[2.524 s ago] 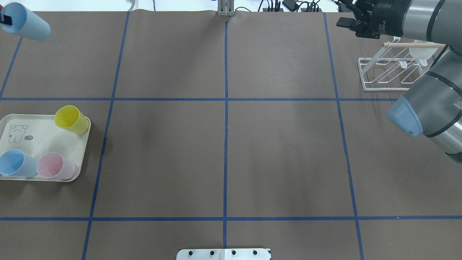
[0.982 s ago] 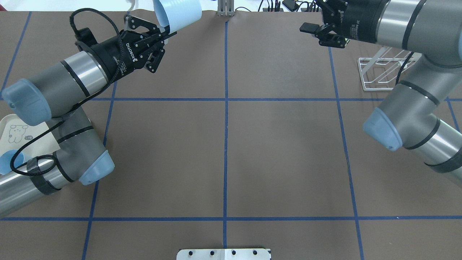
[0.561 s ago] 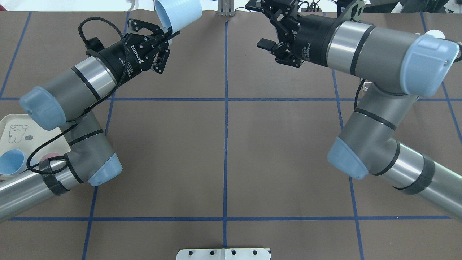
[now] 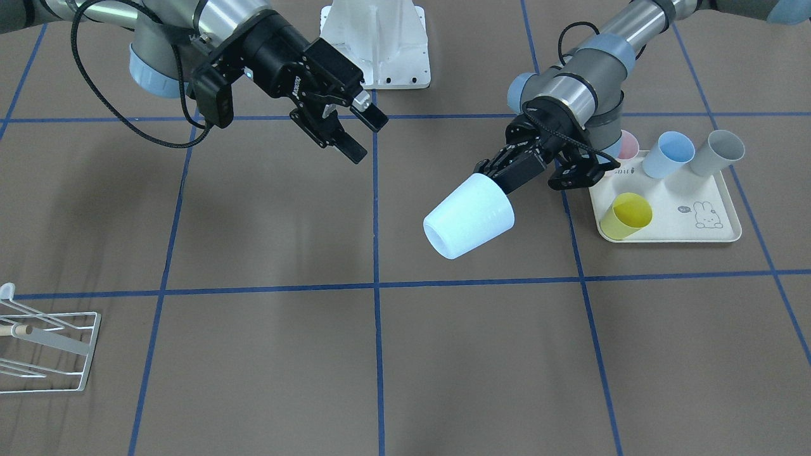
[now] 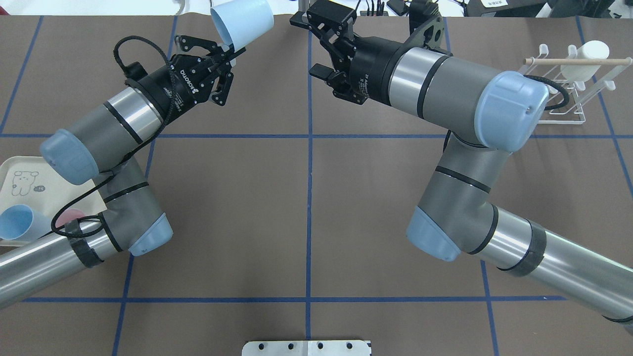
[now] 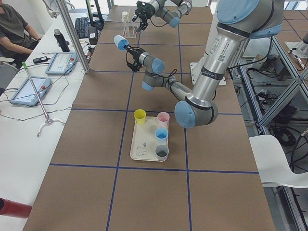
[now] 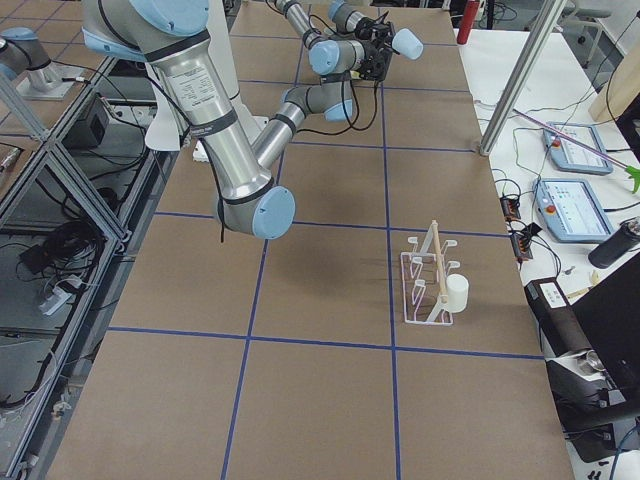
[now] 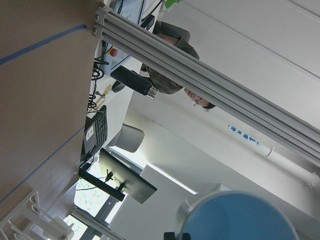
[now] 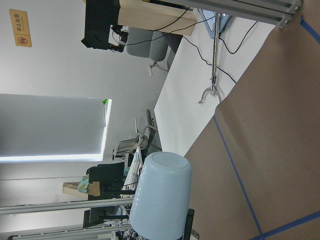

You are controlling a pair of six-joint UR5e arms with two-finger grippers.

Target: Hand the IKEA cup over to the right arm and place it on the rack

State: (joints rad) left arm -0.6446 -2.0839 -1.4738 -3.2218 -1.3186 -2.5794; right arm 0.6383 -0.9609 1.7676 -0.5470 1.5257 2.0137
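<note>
A pale blue IKEA cup (image 5: 243, 19) hangs tilted above the table's far middle, its base pointing outward. My left gripper (image 5: 226, 48) is shut on the cup's rim; in the front view the same gripper (image 4: 502, 175) holds the cup (image 4: 469, 216) in mid-air. My right gripper (image 5: 307, 47) on the right arm (image 5: 445, 94) stands open a short gap to the cup's right, touching nothing. In the right wrist view the cup (image 9: 161, 199) lies ahead. The white wire rack (image 5: 561, 101) with its wooden dowel stands at far right.
A white cup (image 5: 586, 53) hangs on the rack. The cream tray (image 4: 671, 223) holds a yellow cup (image 4: 626, 215), a blue cup (image 4: 669, 154) and a grey cup (image 4: 716, 152). A person sits beyond the table's far edge (image 6: 12, 29).
My right arm has swung left from over the rack to the centre line, its open gripper now near the cup. My left arm carried the cup inward, then barely shifted.
</note>
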